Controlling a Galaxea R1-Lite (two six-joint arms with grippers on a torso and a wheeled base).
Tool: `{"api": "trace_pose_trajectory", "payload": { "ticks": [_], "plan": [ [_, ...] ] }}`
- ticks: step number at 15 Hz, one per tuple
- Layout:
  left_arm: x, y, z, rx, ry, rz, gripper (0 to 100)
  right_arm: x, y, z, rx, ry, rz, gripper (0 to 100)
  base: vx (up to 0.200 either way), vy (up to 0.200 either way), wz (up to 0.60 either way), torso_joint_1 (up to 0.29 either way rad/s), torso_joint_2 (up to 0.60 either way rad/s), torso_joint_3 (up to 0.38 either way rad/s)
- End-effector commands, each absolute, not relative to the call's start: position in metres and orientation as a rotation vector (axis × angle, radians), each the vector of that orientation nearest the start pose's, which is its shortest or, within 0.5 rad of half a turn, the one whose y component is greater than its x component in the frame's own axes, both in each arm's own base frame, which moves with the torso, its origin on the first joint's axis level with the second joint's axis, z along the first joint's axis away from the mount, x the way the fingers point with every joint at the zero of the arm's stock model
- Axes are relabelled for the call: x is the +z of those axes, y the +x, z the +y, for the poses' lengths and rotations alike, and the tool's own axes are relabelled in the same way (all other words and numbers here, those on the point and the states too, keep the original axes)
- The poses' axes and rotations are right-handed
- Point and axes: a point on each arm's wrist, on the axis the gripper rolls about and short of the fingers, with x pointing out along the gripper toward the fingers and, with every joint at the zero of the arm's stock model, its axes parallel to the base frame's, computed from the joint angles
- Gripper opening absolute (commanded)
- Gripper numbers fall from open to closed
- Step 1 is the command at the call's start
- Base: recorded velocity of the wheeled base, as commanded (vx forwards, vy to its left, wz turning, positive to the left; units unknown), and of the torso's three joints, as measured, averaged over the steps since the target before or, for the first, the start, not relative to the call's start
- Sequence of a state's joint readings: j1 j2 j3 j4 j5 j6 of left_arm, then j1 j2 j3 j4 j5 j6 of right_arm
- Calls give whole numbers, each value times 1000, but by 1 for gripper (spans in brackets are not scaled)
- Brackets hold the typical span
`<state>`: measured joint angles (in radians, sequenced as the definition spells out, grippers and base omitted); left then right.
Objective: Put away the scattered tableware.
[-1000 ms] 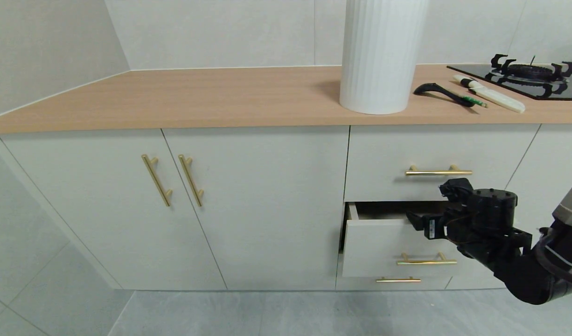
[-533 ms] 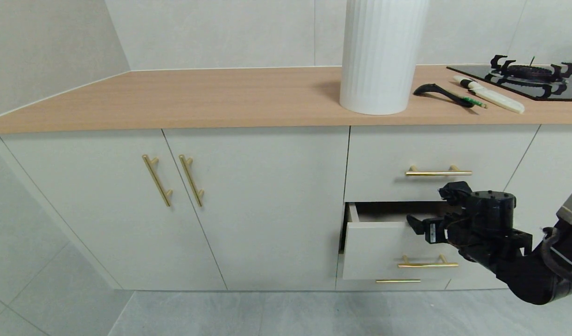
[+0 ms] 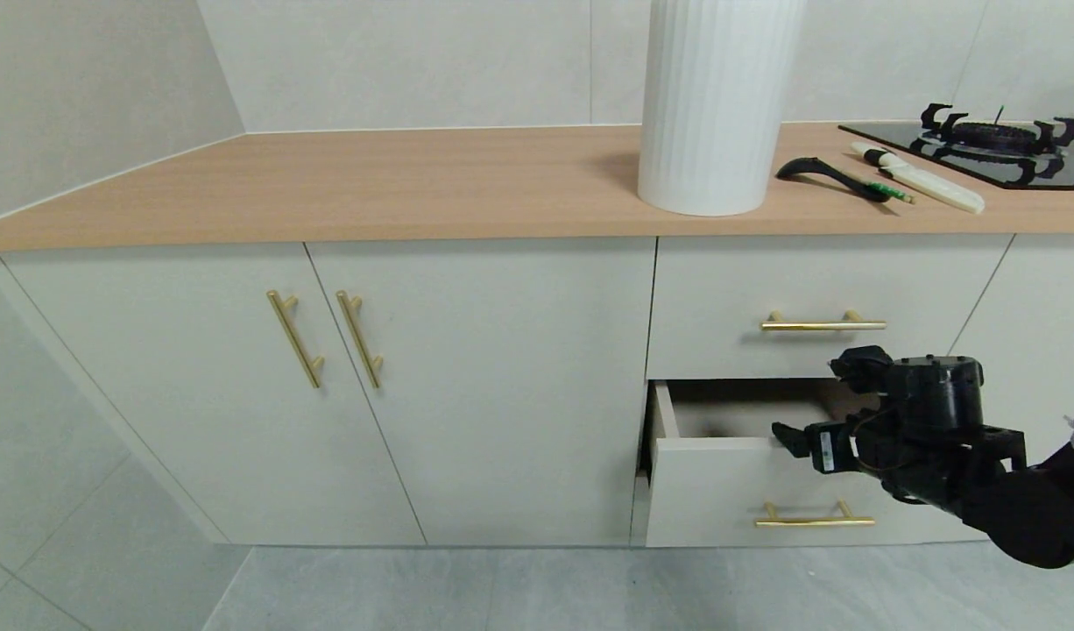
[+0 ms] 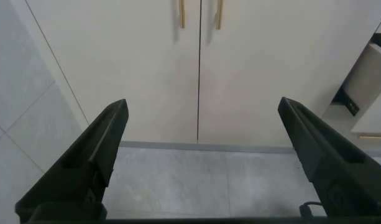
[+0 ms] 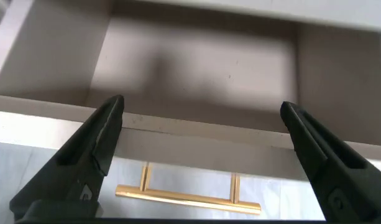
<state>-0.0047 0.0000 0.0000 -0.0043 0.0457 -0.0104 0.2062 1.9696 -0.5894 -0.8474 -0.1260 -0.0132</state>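
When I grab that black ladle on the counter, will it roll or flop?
The black ladle looks rigid, one moulded piece, so probably no flop. Its rounded bowl may rock when nudged. The thin handle suggests it is light.

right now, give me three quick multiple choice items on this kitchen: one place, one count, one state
1. Where is the black ladle? A on the floor; B on the countertop beside the white ribbed container; C on the hob.
2. How many gold handles do the two cabinet doors carry? A two; B three; C five.
3. The middle drawer is: A shut; B taken out; C pulled open.
Answers: B, it lies right of the container; A, one upright bar per door; C, its inside shows.
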Motion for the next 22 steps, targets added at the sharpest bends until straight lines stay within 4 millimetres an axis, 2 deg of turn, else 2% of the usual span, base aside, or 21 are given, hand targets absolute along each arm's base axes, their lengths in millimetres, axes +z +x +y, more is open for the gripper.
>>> {"api": "trace_pose_trajectory", "payload": {
  "ticks": [1,6,10,14,20,22],
  "plan": [
    [76,-23,1,41,-11,-5,100,81,300,60,103,-95,515,100,0,0,0,0,0,0],
    [76,-23,1,41,-11,-5,100,104,275,57,175,-102,671,100,0,0,0,0,0,0],
    [76,-23,1,41,-11,-5,100,134,251,57,287,-81,834,100,0,0,0,0,0,0],
    [76,-23,1,41,-11,-5,100,134,250,57,286,-85,839,100,0,0,0,0,0,0],
    [76,-23,1,41,-11,-5,100,105,259,63,197,-195,943,100,0,0,0,0,0,0],
    [76,-23,1,41,-11,-5,100,100,254,64,210,-226,986,100,0,0,0,0,0,0]
  ]
}}
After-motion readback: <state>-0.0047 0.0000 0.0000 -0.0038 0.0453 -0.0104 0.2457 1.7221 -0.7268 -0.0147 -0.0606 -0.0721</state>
